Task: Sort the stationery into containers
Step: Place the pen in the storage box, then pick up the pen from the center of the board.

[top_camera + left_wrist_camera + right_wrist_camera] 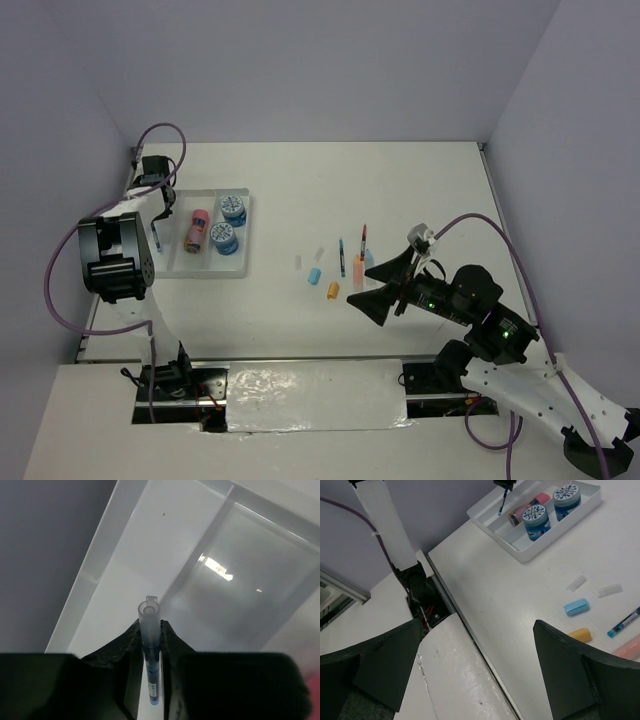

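Your left gripper (150, 635) pinches a blue pen (149, 614) over the tray's (178, 258) left side — rolls (233, 207) and pink cylinder (198, 231) lie inside. Your right gripper (385, 285) is spread wide above the table (300, 180).

A white table (400, 190) meets pale lilac walls (300, 70) (a glossy white panel (315, 395) fronts it).

Right pincer (480, 680) spread wide, white tray (520, 552) holding two blue-white rolls (536, 521) and pink-orange cylinder (526, 509), thin pen (502, 502) tip-down over tray, light-blue piece (576, 607), orange piece (581, 635) on bench (495, 595)
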Controlling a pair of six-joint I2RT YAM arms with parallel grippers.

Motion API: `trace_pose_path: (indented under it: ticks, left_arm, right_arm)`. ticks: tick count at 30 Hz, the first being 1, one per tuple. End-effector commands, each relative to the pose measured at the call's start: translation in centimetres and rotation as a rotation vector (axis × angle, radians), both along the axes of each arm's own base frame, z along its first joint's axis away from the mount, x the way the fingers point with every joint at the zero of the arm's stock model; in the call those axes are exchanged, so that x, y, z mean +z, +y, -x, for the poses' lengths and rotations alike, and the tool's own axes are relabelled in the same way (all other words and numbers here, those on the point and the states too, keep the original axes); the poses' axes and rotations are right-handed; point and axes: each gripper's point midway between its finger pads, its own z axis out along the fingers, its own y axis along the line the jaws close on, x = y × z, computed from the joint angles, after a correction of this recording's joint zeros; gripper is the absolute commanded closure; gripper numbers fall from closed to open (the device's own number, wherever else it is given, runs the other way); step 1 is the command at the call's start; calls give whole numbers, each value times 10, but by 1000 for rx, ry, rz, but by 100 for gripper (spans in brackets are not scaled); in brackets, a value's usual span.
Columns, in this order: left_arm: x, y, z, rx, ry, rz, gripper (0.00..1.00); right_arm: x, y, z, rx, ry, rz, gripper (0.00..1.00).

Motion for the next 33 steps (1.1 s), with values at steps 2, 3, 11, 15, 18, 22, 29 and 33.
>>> trace_pose_path:
  ticks: [2,3,11,15,18,22,29,33]
  left_arm:
    - [19,-8,-16,-37,-107,22,56]
    - [18,-9,-16,-38,-109,31,46]
    - [49,-14,-15,6,-178,51,17]
    - [109,-37,-18,1,-311,114,6]
    - [180,-66,1,-48,-430,179,1]
    - [222,-114,47,-181,-455,225,1]
    - [184,-146,141,-347,-503,294,1]
    - [167,-140,175,-318,-596,255,1]
  right_arm:
    - [12,0,5,25,-29,-17,0]
    - [12,-1,5,22,-31,-16,0]
    - [9,7,-2,24,-11,-8,0]
    - [-28,15,-34,-86,94,99,0]
    - [-63,14,-65,-235,198,200,0]
    - [-95,-2,-104,-449,276,381,0]
    - [-163,-13,-160,-560,465,615,33]
    - [-179,-15,-170,-591,502,653,38]
